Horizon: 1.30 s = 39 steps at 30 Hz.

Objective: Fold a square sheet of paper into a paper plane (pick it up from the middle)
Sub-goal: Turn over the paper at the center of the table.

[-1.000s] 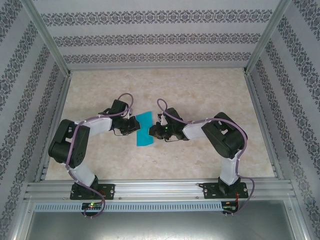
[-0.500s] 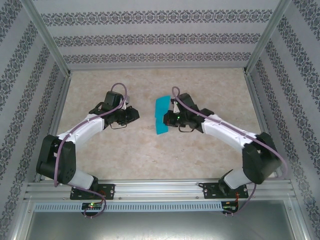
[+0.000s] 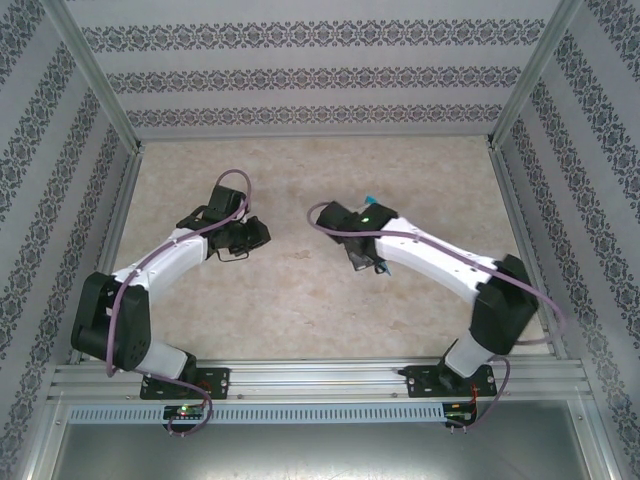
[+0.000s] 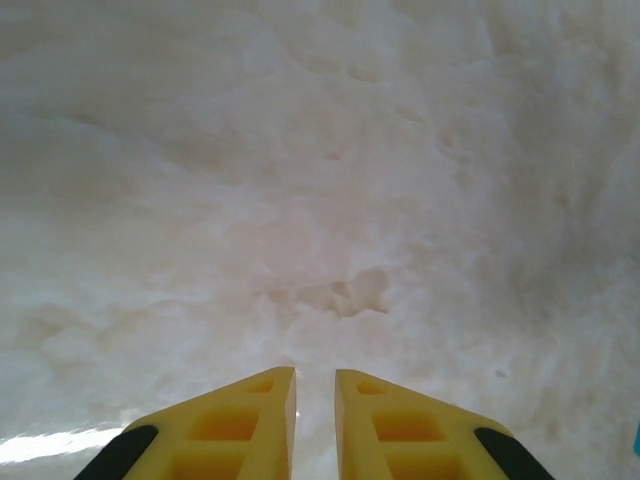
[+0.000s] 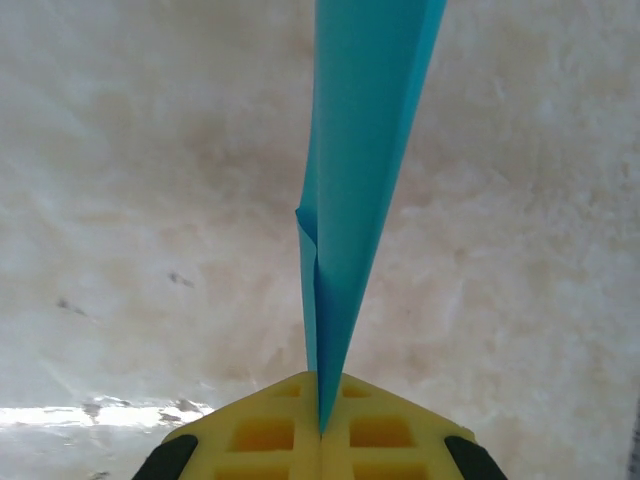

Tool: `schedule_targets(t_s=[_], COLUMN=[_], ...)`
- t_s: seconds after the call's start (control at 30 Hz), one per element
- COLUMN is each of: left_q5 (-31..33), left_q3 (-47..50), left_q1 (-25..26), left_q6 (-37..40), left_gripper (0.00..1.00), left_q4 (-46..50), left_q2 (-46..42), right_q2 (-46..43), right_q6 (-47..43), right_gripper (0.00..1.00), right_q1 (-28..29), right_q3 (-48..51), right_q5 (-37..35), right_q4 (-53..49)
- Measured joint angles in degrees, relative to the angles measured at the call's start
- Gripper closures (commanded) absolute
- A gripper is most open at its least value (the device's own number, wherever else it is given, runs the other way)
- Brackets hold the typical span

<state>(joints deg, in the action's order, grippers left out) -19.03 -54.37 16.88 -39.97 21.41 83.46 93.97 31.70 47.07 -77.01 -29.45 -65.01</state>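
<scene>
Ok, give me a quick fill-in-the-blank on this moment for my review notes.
1. The right gripper grips the teal paper, which is ____, not flat.
2. The left gripper holds ____.
3. Its fingers are coloured ____.
Missing: folded; nothing; yellow.

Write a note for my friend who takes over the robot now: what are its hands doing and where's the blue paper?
Right gripper: shut on the blue paper, pinching its edge and holding it above the table.
Left gripper: slightly open, empty, over bare table.
Done: paper picked up, at least one fold in it.
Left: more folds; no finished plane yet.
</scene>
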Motion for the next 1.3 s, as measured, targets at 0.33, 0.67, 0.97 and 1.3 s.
schedule_targets(t_s=[0.33, 0.67, 0.97, 1.3], left_q5=[12.61, 12.13, 2.86, -3.15], left_q3=[0.61, 0.79, 1.01, 0.35], left_q1=[-1.27, -1.62, -1.2, 2.86], left_q6=[-5.33, -5.31, -4.79, -3.69], left_gripper=[0.8, 0.79, 0.76, 0.76], left_q4=[7.41, 8.07, 2.62, 0.28], left_q2=[-3.63, -3.76, -1.62, 3.3], right_q2=[17.29, 9.44, -0.79, 9.29], right_q6=[3.21, 5.97, 12.17, 18.73], right_gripper=[0.89, 0.59, 0.78, 0.89], right_q1=[5.11, 3.17, -9.38, -9.31], right_q3=[-6.69, 5.73, 26.45, 26.93], right_q5=[7.74, 35.23, 50.53, 53.53], right_q4=[1.44, 28.87, 54.8, 64.87])
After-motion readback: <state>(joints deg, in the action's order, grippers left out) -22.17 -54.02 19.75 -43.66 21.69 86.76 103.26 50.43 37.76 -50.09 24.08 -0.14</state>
